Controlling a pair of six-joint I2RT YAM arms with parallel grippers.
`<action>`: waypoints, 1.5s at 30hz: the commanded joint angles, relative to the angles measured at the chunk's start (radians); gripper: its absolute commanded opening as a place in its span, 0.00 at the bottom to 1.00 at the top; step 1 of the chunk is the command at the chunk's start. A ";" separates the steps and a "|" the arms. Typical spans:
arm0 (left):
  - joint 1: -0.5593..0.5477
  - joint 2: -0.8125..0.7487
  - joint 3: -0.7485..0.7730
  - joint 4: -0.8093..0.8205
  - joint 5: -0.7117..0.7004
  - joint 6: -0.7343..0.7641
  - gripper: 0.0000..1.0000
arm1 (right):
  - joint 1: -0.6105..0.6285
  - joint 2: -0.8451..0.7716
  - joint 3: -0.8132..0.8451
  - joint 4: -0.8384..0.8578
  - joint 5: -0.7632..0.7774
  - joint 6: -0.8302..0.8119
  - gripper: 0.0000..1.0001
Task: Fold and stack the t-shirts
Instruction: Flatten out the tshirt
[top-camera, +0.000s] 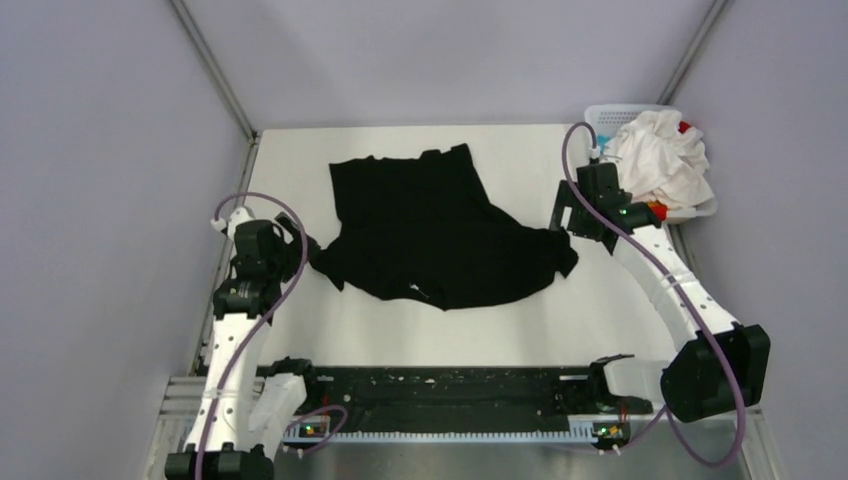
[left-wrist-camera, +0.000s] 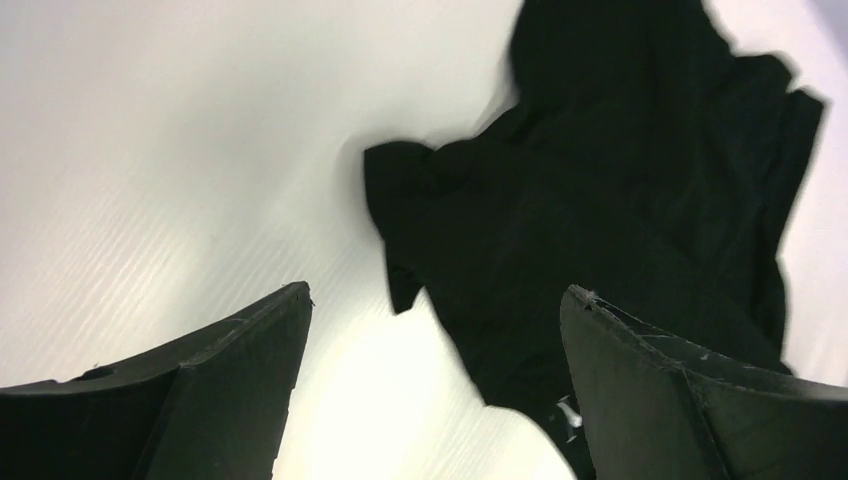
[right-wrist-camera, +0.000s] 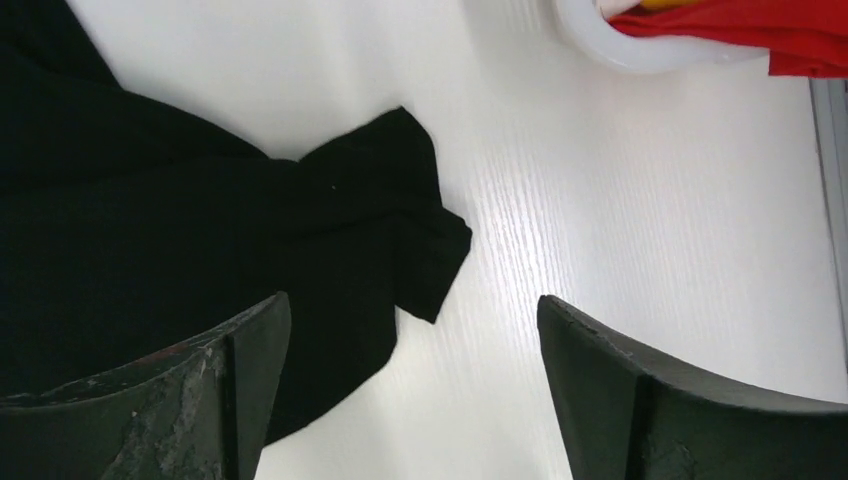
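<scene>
A large black t-shirt (top-camera: 440, 230) lies rumpled and spread in the middle of the white table. My left gripper (top-camera: 297, 238) hovers at its left corner, open, with nothing between the fingers; in the left wrist view the black cloth (left-wrist-camera: 600, 200) lies ahead and under the right finger. My right gripper (top-camera: 563, 215) stands open at the shirt's right corner; its wrist view shows a black sleeve tip (right-wrist-camera: 400, 220) just ahead of the jaws. White t-shirts (top-camera: 660, 155) with bits of red cloth are heaped in the basket at the back right.
The white lattice basket (top-camera: 610, 112) sits in the back right corner, its rim (right-wrist-camera: 620, 45) and red cloth (right-wrist-camera: 750, 25) near the right gripper. Grey walls close in on both sides. A black rail (top-camera: 450, 395) runs along the near edge.
</scene>
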 joint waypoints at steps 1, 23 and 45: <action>0.001 0.006 0.058 0.099 0.060 -0.008 0.99 | -0.005 -0.055 0.059 0.030 -0.058 0.044 0.95; -0.348 0.984 0.133 0.472 0.565 -0.037 0.99 | 0.241 0.503 -0.016 0.455 -0.186 0.176 0.99; -0.926 0.818 0.311 0.346 0.232 -0.179 0.99 | 0.121 0.712 0.643 0.258 -0.120 -0.095 0.99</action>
